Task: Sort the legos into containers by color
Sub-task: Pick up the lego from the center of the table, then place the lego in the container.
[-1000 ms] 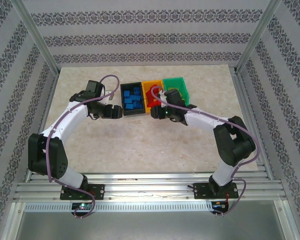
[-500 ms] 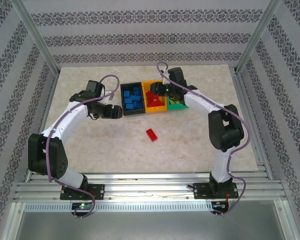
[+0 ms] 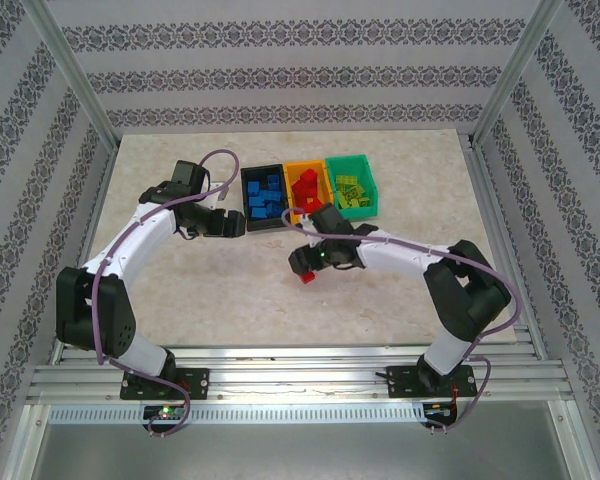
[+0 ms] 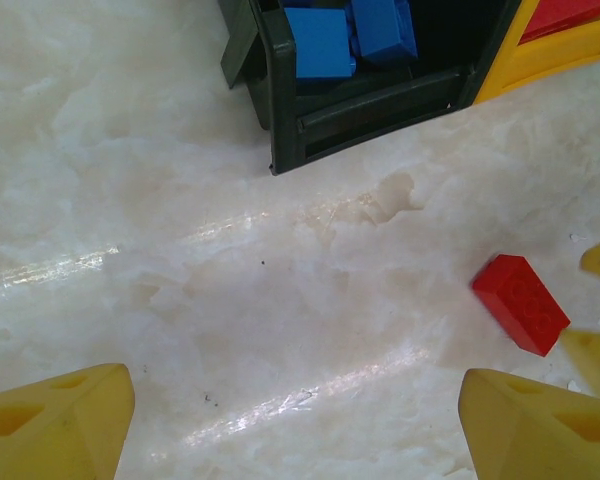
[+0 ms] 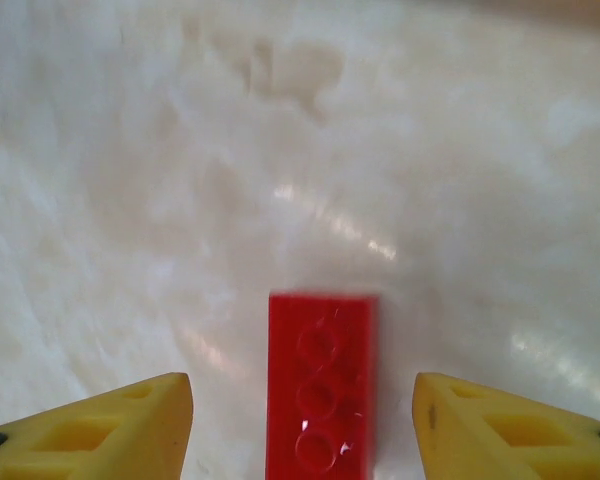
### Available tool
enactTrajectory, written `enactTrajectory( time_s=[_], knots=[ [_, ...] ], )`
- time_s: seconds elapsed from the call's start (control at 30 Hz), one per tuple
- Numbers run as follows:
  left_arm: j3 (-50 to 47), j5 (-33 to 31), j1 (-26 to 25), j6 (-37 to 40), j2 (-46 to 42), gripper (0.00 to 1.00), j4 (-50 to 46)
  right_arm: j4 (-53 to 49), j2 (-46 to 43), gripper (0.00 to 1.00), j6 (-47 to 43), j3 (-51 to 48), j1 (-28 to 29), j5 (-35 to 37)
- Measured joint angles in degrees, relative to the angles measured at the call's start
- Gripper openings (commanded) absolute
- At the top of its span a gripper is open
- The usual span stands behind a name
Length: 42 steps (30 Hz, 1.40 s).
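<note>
A lone red lego (image 5: 320, 385) lies flat on the marble table, studs down, between the yellow fingers (image 5: 100, 425) of my right gripper (image 5: 305, 430). The jaws stand open on either side of it with a gap on each. From above, the right gripper (image 3: 305, 266) hovers over that lego (image 3: 307, 277) in front of the containers. The black container (image 3: 263, 195) holds blue legos (image 4: 320, 40), the orange-yellow one (image 3: 292, 196) red legos, the green one (image 3: 351, 185) lime legos. My left gripper (image 3: 230, 225) is open and empty just left of the black container.
In the left wrist view the red lego (image 4: 520, 303) lies right of the left gripper (image 4: 298, 430), with the right gripper's fingertips (image 4: 595, 355) beside it. Patterned walls and metal posts (image 3: 75, 75) surround the table (image 3: 400, 300).
The right arm swung up to the orange-yellow and green containers, then came back down over the red lego on the table, its jaws now wider. The left arm has not moved.
</note>
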Motion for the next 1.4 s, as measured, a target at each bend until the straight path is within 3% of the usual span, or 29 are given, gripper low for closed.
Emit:
enactTrajectory(
  time_s=[0.33,0.4,0.5,0.57,0.77,0.93,1.17,1.4],
  knots=[
    [0.0,0.0,0.0,0.0,0.0,0.85,0.0,-1.4,3.6,0.58,-0.7,-0.7,3.0,3.9],
    [0.0,0.0,0.0,0.0,0.0,0.85,0.0,-1.5,5.1,0.51,-0.7,-0.2,3.6,4.9],
    [0.0,0.0,0.0,0.0,0.0,0.85,0.0,-2.1,5.9,0.31,-1.0,1.3,4.0,5.9],
    [0.0,-0.1,0.0,0.0,0.0,0.85,0.0,-1.7,6.0,0.24,-1.5,1.9,4.2,6.1],
    [0.0,0.0,0.0,0.0,0.0,0.85,0.0,-1.1,5.5,0.24,-1.7,2.0,2.9,5.8],
    [0.0,-0.1,0.0,0.0,0.0,0.85,0.0,-0.7,3.7,0.24,-1.7,4.3,-2.2,4.7],
    [0.0,-0.1,0.0,0.0,0.0,0.85,0.0,1.7,4.1,0.26,-1.6,13.7,-9.0,4.2],
    [0.0,-0.5,0.0,0.1,0.0,0.85,0.0,1.6,12.0,0.29,-2.2,26.8,-11.5,7.3]
  ],
)
